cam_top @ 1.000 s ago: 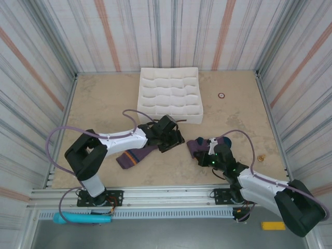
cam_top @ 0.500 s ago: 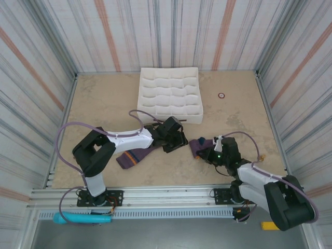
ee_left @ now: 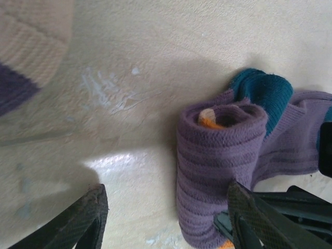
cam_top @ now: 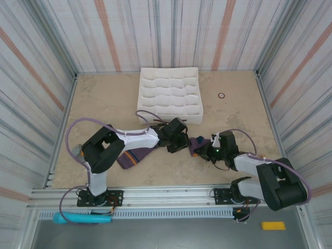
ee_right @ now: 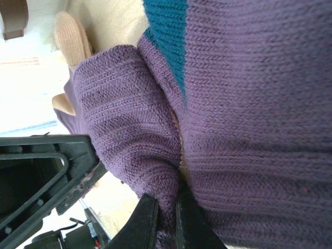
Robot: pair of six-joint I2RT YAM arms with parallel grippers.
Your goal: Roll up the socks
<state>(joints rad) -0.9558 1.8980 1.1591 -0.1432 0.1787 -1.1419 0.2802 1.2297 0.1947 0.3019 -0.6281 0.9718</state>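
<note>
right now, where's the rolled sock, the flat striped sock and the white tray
rolled sock (ee_left: 218,150), left wrist view, on its ribbed purple outer wrap
flat striped sock (cam_top: 134,157), top external view, mid-length of the sock
white tray (cam_top: 193,117), top external view, on its near wall

Walls (cam_top: 41,62): three sides, panels striped grey, white and rust.
Table (cam_top: 104,98): beige, mottled like stone, scuffed pale in places, metal-edged.
Tray (cam_top: 170,96): white, wavy-walled compartments, back centre of the table.
Ring (cam_top: 221,95): small, to the right of the tray, apart from it.
Rail (cam_top: 166,194): aluminium, along the near edge.
Teal stick (cam_top: 83,219) and yellow block (cam_top: 273,225): below the rail, far apart.
Light: bright, even, shadows soft.
</note>
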